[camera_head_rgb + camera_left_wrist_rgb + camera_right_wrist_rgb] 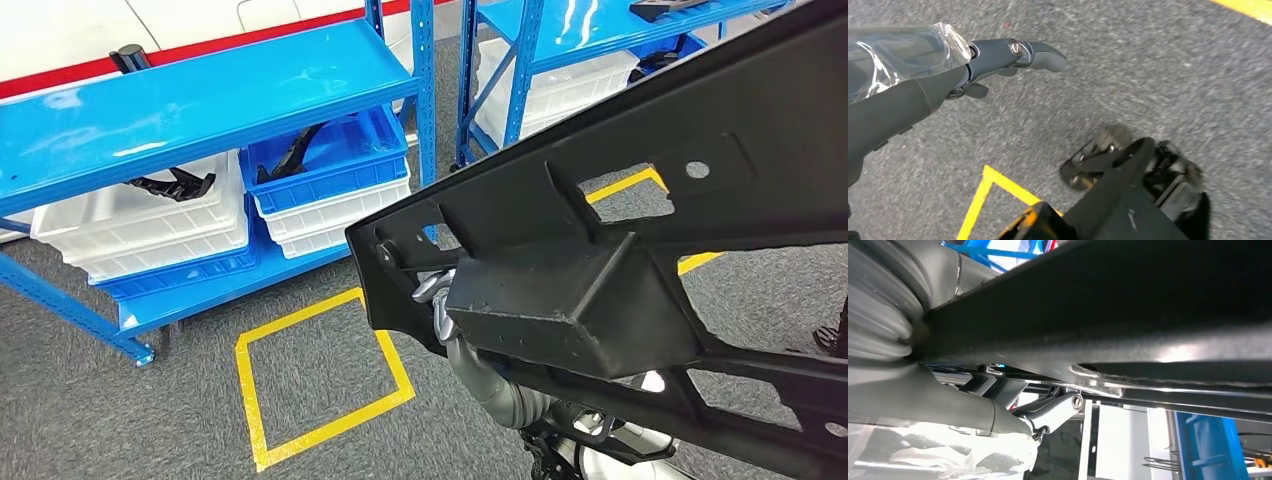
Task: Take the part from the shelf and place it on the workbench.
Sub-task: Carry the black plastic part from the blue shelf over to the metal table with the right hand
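The part (620, 230) is a big black plastic piece, long and flat, with holes cut through it and a boxy lump sticking out near its middle. It is up in the air, tilted, close to the head camera. The blue shelf (200, 100) stands behind it, well apart. A yellow square is on the grey floor below.

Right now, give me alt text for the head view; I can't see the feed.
A large black plastic part with cut-out holes crosses the foreground, held up from below by the right robot hand. Behind it stand blue shelves holding white bins and a blue bin with more black parts, above a grey carpet with a yellow taped square.
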Tool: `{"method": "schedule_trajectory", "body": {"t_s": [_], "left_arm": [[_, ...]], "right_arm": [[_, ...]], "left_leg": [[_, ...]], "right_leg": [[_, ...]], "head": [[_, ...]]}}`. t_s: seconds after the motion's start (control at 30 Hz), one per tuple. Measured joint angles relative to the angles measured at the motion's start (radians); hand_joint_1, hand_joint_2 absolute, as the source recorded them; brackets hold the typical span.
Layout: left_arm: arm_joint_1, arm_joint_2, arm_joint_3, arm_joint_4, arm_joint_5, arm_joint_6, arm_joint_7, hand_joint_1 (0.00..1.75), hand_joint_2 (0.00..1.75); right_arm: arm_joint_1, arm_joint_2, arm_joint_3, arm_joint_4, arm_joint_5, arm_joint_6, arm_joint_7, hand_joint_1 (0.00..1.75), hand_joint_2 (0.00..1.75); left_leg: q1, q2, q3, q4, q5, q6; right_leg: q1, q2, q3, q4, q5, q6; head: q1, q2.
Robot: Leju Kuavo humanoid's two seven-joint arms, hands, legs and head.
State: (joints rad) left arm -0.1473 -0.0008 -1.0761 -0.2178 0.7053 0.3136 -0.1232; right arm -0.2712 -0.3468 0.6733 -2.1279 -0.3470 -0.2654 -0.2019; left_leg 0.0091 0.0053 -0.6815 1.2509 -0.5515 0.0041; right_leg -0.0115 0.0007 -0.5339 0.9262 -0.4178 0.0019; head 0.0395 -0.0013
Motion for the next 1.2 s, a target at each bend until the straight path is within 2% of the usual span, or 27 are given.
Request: {"method": "schedule_trajectory", "body": {"t_s": [0.03, 0.07, 0.13, 0.17, 0.2, 0.23, 0.3, 0.33, 0.4, 0.43, 0.47, 0.5, 0.53, 0.57, 0.6, 0.67, 0.7, 0.8, 0.83, 0.87, 0.93, 0.97, 1.0, 1.03, 1.07, 1.13, 1.2], "left_arm": [[0.000, 0.000, 0.000, 0.000, 0.000, 0.000, 0.000, 0.00, 1.75], [0.000, 0.000, 0.000, 0.000, 0.000, 0.000, 0.000, 0.00, 1.75], [-0.002, 0.001, 0.000, 0.000, 0.000, 0.000, 0.000, 0.00, 1.75], [-0.003, 0.001, 0.000, 0.000, 0.000, 0.000, 0.000, 0.00, 1.75], [-0.004, 0.001, 0.000, 0.000, 0.000, 0.000, 0.000, 0.00, 1.75], [-0.004, 0.002, 0.000, 0.000, 0.000, 0.000, 0.000, 0.00, 1.75], [-0.002, 0.000, 0.000, 0.000, 0.000, 0.000, 0.000, 0.00, 1.75], [-0.002, 0.000, 0.000, 0.000, 0.000, 0.000, 0.000, 0.00, 1.75], [-0.002, -0.001, 0.000, 0.000, 0.000, 0.000, 0.000, 0.00, 1.75], [-0.002, -0.001, 0.000, 0.000, 0.000, 0.000, 0.000, 0.00, 1.75], [-0.001, -0.001, 0.000, 0.000, 0.000, 0.000, 0.000, 0.00, 1.75], [-0.001, -0.001, 0.000, 0.000, 0.000, 0.000, 0.000, 0.00, 1.75], [0.000, -0.001, 0.000, 0.000, 0.000, 0.000, 0.000, 0.00, 1.75], [0.001, -0.002, 0.000, 0.000, 0.000, 0.000, 0.001, 0.00, 1.75], [0.002, -0.001, 0.000, 0.000, 0.000, 0.000, 0.002, 0.00, 1.75], [0.003, -0.001, 0.000, 0.000, 0.000, 0.000, 0.003, 0.00, 1.75], [0.003, -0.001, 0.000, 0.000, 0.000, 0.000, 0.003, 0.00, 1.75], [0.004, 0.000, 0.000, 0.000, 0.000, 0.002, 0.003, 0.00, 1.75], [0.004, 0.001, 0.000, 0.000, 0.001, 0.002, 0.002, 0.00, 1.75], [0.004, 0.001, 0.000, 0.000, 0.001, 0.003, 0.001, 0.00, 1.75], [0.002, 0.002, 0.000, 0.000, 0.002, 0.003, -0.001, 0.00, 1.75], [0.001, 0.002, 0.000, 0.000, 0.002, 0.003, -0.002, 0.00, 1.75], [0.001, 0.002, 0.000, 0.000, 0.002, 0.003, -0.002, 0.00, 1.75], [0.000, 0.002, 0.000, 0.000, 0.002, 0.004, -0.003, 0.00, 1.75], [0.000, 0.002, 0.000, 0.000, 0.002, 0.004, -0.003, 0.00, 1.75], [-0.002, 0.002, 0.000, 0.000, 0.002, 0.005, -0.003, 0.00, 1.75], [-0.005, 0.003, 0.000, 0.000, 0.002, 0.007, -0.004, 0.00, 1.75]], "right_arm": [[0.001, 0.000, 0.000, 0.000, 0.000, -0.001, 0.000, 1.75, 1.75], [0.001, 0.000, 0.000, 0.000, 0.000, -0.002, 0.000, 1.75, 1.75], [0.002, 0.000, 0.000, -0.001, 0.001, -0.003, 0.000, 1.75, 1.75], [0.002, 0.000, 0.000, -0.002, 0.001, -0.004, 0.000, 1.75, 1.75], [0.002, 0.000, 0.000, -0.003, 0.001, -0.004, 0.000, 1.75, 1.75], [0.002, 0.000, 0.000, -0.004, 0.001, -0.004, 0.000, 1.75, 1.75], [0.002, 0.000, -0.001, -0.004, 0.002, -0.004, -0.001, 1.75, 1.75], [0.003, 0.000, -0.001, -0.004, 0.002, -0.005, -0.001, 1.75, 1.75], [0.006, -0.001, -0.001, -0.004, 0.002, -0.006, -0.001, 1.75, 1.75], [0.008, 0.000, -0.002, -0.004, 0.002, -0.007, -0.001, 1.75, 1.75], [0.011, 0.000, -0.002, -0.004, 0.002, -0.007, -0.002, 1.75, 1.75], [0.014, 0.000, -0.002, -0.004, 0.002, -0.007, -0.002, 1.75, 1.75], [0.016, 0.000, -0.002, -0.004, 0.002, -0.008, -0.003, 1.75, 1.75], [0.017, 0.000, -0.002, -0.004, 0.002, -0.008, -0.004, 1.75, 1.75], [0.018, 0.000, -0.002, -0.004, 0.002, -0.008, -0.006, 1.75, 1.75], [0.018, 0.000, -0.002, -0.004, 0.002, -0.008, -0.010, 1.75, 1.75], [0.019, 0.000, -0.002, -0.004, 0.003, -0.008, -0.011, 1.75, 1.75], [0.024, 0.000, -0.002, -0.005, 0.002, -0.008, -0.015, 1.75, 1.75], [0.025, 0.000, -0.002, -0.005, 0.002, -0.008, -0.015, 1.75, 1.75], [0.026, 0.000, -0.002, -0.005, 0.002, -0.008, -0.016, 1.75, 1.75], [0.027, 0.000, -0.002, -0.005, 0.002, -0.007, -0.018, 1.75, 1.75], [0.028, 0.000, -0.002, -0.005, 0.002, -0.007, -0.018, 1.75, 1.75], [0.030, 0.000, -0.002, -0.005, 0.002, -0.007, -0.019, 1.75, 1.75], [0.031, 0.000, -0.002, -0.005, 0.001, -0.007, -0.019, 1.75, 1.75], [0.031, 0.001, -0.002, -0.005, 0.001, -0.007, -0.020, 1.75, 1.75], [0.032, 0.001, -0.002, -0.005, 0.001, -0.007, -0.021, 1.75, 1.75], [0.031, 0.001, -0.002, -0.005, 0.001, -0.007, -0.022, 1.75, 1.75]], "left_leg": [[0.000, 0.000, 0.018, -0.004, 0.017, 0.001], [0.000, 0.000, 0.055, -0.047, 0.045, 0.004], [-0.004, -0.002, 0.166, -0.209, 0.083, 0.016], [-0.007, -0.003, 0.212, -0.282, 0.087, 0.023], [-0.010, -0.004, 0.240, -0.330, 0.086, 0.029], [-0.013, -0.005, 0.248, -0.351, 0.084, 0.032], [-0.011, -0.003, 0.235, -0.353, 0.098, 0.042], [-0.009, -0.001, 0.225, -0.354, 0.108, 0.049], [-0.006, 0.002, 0.203, -0.356, 0.129, 0.060], [-0.007, 0.002, 0.191, -0.356, 0.139, 0.063], [-0.009, 0.003, 0.179, -0.354, 0.148, 0.064], [-0.010, 0.003, 0.168, -0.353, 0.156, 0.064], [-0.010, 0.003, 0.156, -0.350, 0.164, 0.063], [-0.010, 0.004, 0.144, -0.346, 0.170, 0.061], [-0.010, 0.003, 0.134, -0.340, 0.176, 0.058], [-0.012, 0.002, 0.116, -0.328, 0.184, 0.051], [-0.014, 0.002, 0.111, -0.323, 0.188, 0.046], [-0.013, 0.001, 0.099, -0.316, 0.200, 0.028], [-0.011, 0.001, 0.091, -0.301, 0.184, 0.021], [-0.009, 0.000, 0.076, -0.266, 0.151, 0.014], [-0.004, -0.001, 0.032, -0.138, 0.055, 0.001], [-0.003, -0.001, 0.012, -0.068, 0.019, -0.003], [-0.002, -0.001, 0.002, -0.020, 0.005, -0.006], [-0.002, -0.001, 0.008, -0.004, 0.012, -0.006], [-0.002, -0.001, 0.034, -0.029, 0.035, -0.005], [-0.004, -0.002, 0.133, -0.173, 0.085, 0.005], [-0.010, -0.003, 0.214, -0.309, 0.098, 0.019]], "right_leg": [[0.001, 0.000, -0.012, 0.000, 0.009, 0.001], [0.001, 0.001, -0.024, 0.001, 0.018, 0.003], [0.003, 0.002, -0.041, 0.001, 0.035, 0.009], [0.004, 0.002, -0.046, 0.001, 0.043, 0.014], [0.005, 0.002, -0.050, 0.000, 0.051, 0.018], [0.005, 0.001, -0.053, -0.001, 0.059, 0.024], [0.005, 0.002, -0.061, 0.000, 0.066, 0.035], [0.004, 0.002, -0.072, 0.018, 0.047, 0.040], [0.001, 0.003, -0.111, 0.114, -0.040, 0.047], [0.000, 0.003, -0.134, 0.188, -0.091, 0.050], [-0.001, 0.002, -0.150, 0.256, -0.123, 0.053], [-0.001, 0.002, -0.155, 0.302, -0.133, 0.055], [-0.001, 0.002, -0.142, 0.312, -0.121, 0.055], [-0.001, 0.002, -0.109, 0.281, -0.095, 0.054], [-0.001, 0.002, -0.059, 0.217, -0.069, 0.052], [0.002, 0.003, 0.040, 0.071, -0.056, 0.047], [0.004, 0.003, 0.066, 0.025, -0.062, 0.043], [0.006, 0.004, 0.064, 0.003, -0.060, 0.024], [0.004, 0.003, 0.058, 0.004, -0.053, 0.016], [0.003, 0.001, 0.049, 0.003, -0.044, 0.008], [0.002, 0.000, 0.028, 0.003, -0.028, 0.000], [0.002, 0.000, 0.018, 0.003, -0.020, -0.001], [0.003, 0.000, 0.008, 0.004, -0.014, -0.001], [0.003, 0.000, -0.002, 0.004, -0.007, 0.000], [0.003, 0.001, -0.010, 0.004, 0.000, 0.002], [0.004, 0.001, -0.020, 0.004, 0.011, 0.006], [0.006, 0.000, -0.027, 0.005, 0.020, 0.015]], "head": [[0.000, 0.000], [0.000, 0.000], [0.000, 0.000], [0.001, 0.000], [0.001, 0.000], [0.001, 0.000], [0.001, 0.000], [0.003, 0.000], [0.005, 0.000], [0.006, 0.000], [0.006, 0.000], [0.006, 0.000], [0.006, 0.000], [0.006, 0.000], [0.006, 0.000], [0.006, 0.000], [0.005, 0.000], [0.005, 0.000], [0.005, 0.000], [0.004, 0.000], [0.003, 0.000], [0.003, 0.000], [0.002, 0.000], [0.002, 0.000], [0.002, 0.000], [0.002, 0.000], [0.003, 0.000]]}}
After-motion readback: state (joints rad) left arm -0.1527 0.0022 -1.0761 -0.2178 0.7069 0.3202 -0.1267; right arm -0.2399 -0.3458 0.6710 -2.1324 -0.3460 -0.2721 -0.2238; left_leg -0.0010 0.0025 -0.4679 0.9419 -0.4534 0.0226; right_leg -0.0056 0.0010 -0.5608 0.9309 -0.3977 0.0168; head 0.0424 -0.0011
